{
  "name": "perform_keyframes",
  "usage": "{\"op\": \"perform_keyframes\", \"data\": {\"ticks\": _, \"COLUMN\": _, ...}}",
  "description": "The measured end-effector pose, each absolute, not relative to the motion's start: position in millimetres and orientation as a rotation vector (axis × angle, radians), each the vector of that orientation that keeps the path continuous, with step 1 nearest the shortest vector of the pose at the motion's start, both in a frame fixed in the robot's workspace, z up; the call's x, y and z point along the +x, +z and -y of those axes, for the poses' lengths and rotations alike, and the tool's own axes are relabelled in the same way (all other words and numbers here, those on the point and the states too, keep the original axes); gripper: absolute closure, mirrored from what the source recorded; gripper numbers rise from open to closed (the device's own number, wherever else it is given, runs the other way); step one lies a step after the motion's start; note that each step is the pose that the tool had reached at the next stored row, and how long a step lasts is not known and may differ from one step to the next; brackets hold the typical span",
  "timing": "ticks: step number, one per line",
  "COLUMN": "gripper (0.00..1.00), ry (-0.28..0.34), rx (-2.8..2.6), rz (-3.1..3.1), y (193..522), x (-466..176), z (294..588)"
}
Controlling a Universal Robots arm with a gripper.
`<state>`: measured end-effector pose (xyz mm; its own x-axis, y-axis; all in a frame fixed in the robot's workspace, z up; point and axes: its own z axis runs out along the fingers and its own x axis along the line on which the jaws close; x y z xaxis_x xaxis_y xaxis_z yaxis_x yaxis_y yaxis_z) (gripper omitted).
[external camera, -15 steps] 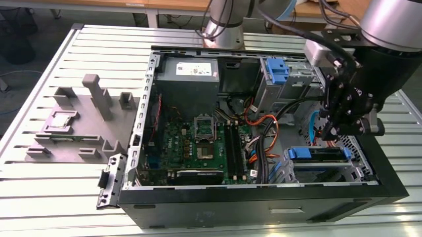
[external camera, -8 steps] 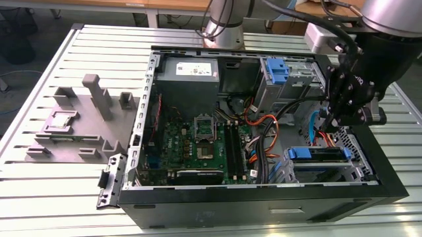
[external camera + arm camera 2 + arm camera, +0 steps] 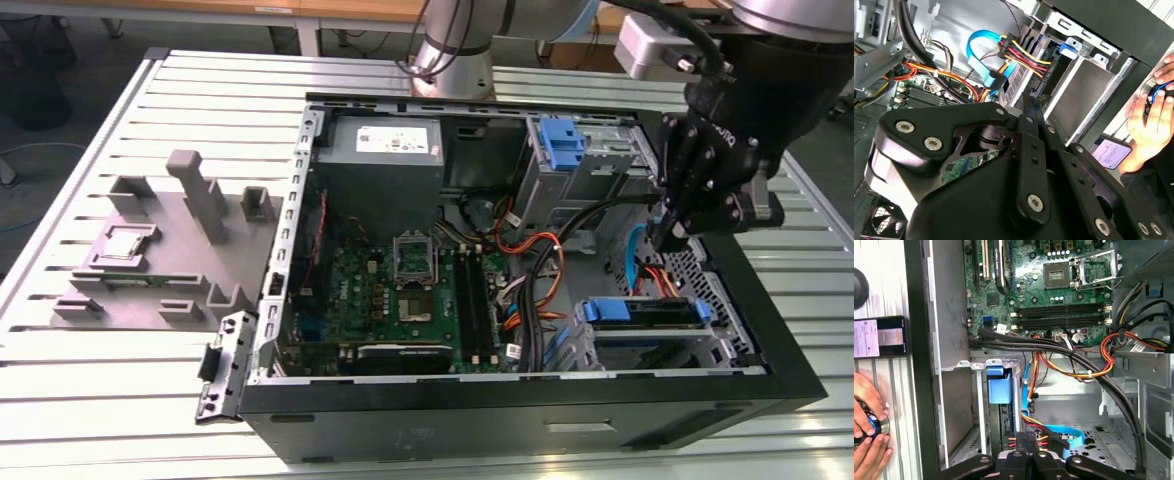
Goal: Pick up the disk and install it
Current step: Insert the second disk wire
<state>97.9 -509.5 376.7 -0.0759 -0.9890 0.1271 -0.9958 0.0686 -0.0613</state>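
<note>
Above drive cage, corner of open black computer case (image 3: 534, 425): black claw (image 3: 665, 238) hangs, jaws pressed together, empty. Disk (image 3: 641, 312), blue-bracketed silver drive, sits in cage slot below. Risk: claw snags flat blue ribbon cable (image 3: 1064, 432) or red-yellow wire bundle (image 3: 1021, 55) close by, tugging connectors loose.

Exterior view looks down from high on the open computer case (image 3: 534, 250) lying on the bench (image 3: 134, 380), mid-distance. Both wrist views sit close inside the case, sharing the orange-red cable bundle (image 3: 1074, 367) and drive cage (image 3: 999, 390)
</note>
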Motion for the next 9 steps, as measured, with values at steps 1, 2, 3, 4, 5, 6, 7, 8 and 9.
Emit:
{"op": "perform_keyframes", "data": {"ticks": 1, "gripper": 0.90, "ry": 0.206, "rx": 2.098, "rz": 2.257, "y": 376.9, "x": 97.9, "z": 506.7}}
{"op": "perform_keyframes", "data": {"ticks": 2, "gripper": 0.90, "ry": 0.208, "rx": 2.098, "rz": 2.256, "y": 376.9, "x": 97.9, "z": 503.0}}
{"op": "perform_keyframes", "data": {"ticks": 3, "gripper": 0.90, "ry": 0.209, "rx": 2.097, "rz": 2.255, "y": 376.8, "x": 97.9, "z": 499.6}}
{"op": "perform_keyframes", "data": {"ticks": 4, "gripper": 0.90, "ry": 0.209, "rx": 2.097, "rz": 2.255, "y": 376.8, "x": 98.0, "z": 496.7}}
{"op": "perform_keyframes", "data": {"ticks": 5, "gripper": 0.90, "ry": 0.209, "rx": 2.097, "rz": 2.255, "y": 376.9, "x": 98.0, "z": 494.2}}
{"op": "perform_keyframes", "data": {"ticks": 6, "gripper": 0.90, "ry": 0.209, "rx": 2.097, "rz": 2.255, "y": 376.9, "x": 98.0, "z": 491.6}}
{"op": "perform_keyframes", "data": {"ticks": 7, "gripper": 0.90, "ry": 0.208, "rx": 2.097, "rz": 2.254, "y": 376.9, "x": 98.1, "z": 489.4}}
{"op": "perform_keyframes", "data": {"ticks": 8, "gripper": 0.90, "ry": 0.208, "rx": 2.097, "rz": 2.254, "y": 376.9, "x": 98.1, "z": 487.2}}
{"op": "perform_keyframes", "data": {"ticks": 9, "gripper": 0.90, "ry": 0.208, "rx": 2.097, "rz": 2.254, "y": 376.9, "x": 98.1, "z": 485.4}}
